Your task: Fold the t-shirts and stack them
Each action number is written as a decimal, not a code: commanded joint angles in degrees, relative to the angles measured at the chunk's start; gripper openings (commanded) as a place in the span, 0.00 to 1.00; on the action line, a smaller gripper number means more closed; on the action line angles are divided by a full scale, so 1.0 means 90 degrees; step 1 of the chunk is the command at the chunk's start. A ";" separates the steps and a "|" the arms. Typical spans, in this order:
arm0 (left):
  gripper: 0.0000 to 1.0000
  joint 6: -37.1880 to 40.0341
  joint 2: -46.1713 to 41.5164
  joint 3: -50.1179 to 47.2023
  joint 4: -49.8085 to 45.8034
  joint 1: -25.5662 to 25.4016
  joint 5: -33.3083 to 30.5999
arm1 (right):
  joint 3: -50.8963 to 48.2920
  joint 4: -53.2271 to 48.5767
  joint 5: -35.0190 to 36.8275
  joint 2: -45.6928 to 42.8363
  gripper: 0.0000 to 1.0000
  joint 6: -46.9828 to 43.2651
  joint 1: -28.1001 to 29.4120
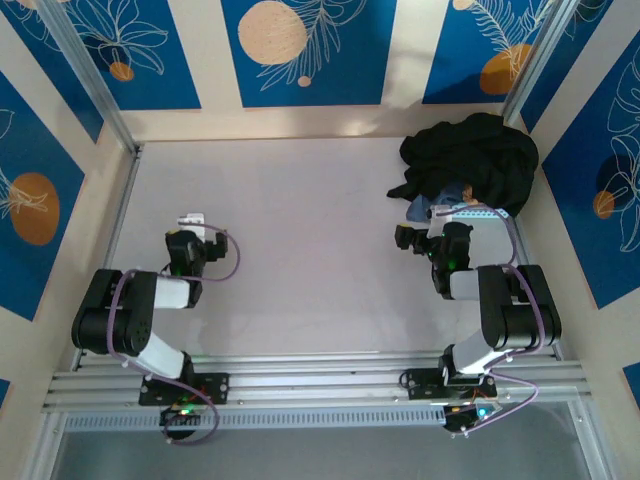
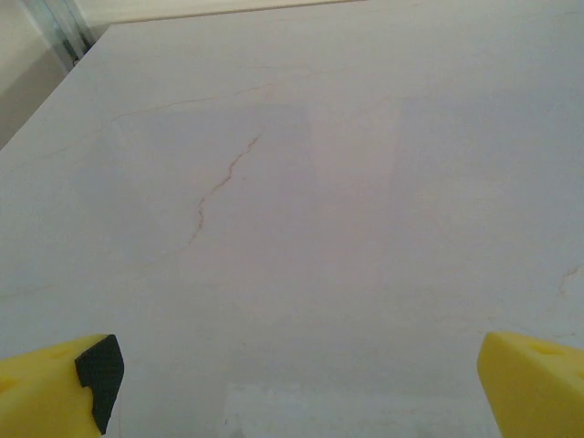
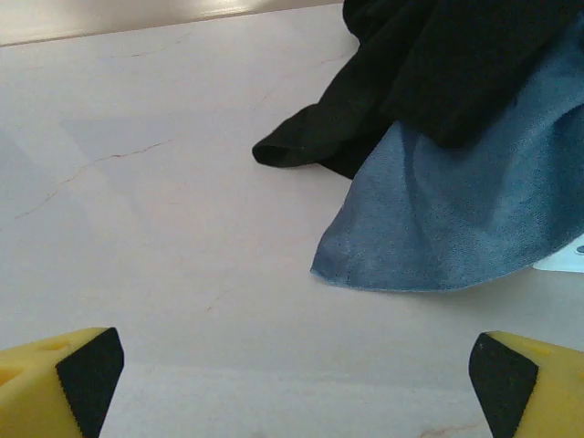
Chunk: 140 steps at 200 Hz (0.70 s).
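Top external: shirts [image 1: 470,165] lie heaped, unfolded, far right on the tabletop [image 1: 300,250]; both sets of jaws apart, empty; we judge a first grasp by the right arm [image 1: 510,310] comes next.

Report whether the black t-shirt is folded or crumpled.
Crumpled: the black t-shirt lies in a bunched heap, draped over a blue cloth.
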 commanded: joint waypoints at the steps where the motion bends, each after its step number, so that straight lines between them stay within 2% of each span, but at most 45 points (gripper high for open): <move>1: 1.00 0.0011 -0.0054 0.0006 0.0216 -0.0062 -0.0069 | 0.0157 0.0037 -0.0074 -0.0011 0.99 -0.0114 -0.0028; 111: 1.00 0.0011 -0.0054 0.0018 0.0198 -0.0062 -0.0074 | 0.0127 0.0127 0.0096 -0.0096 0.99 -0.0117 0.0022; 124: 1.00 0.0076 -0.0214 0.0017 0.0121 -0.0077 -0.0002 | 0.0468 -0.0974 0.0781 -0.0691 0.99 -0.0256 0.0314; 132: 1.00 0.0158 -0.0572 0.0215 -0.0559 -0.0145 -0.0037 | 0.0824 -0.1778 0.1127 -0.1105 0.99 -0.0354 0.0518; 140: 1.00 0.0187 -0.0971 0.0468 -0.1298 -0.0262 -0.0386 | 0.1079 -0.2137 0.1299 -0.1502 0.99 -0.0376 0.0690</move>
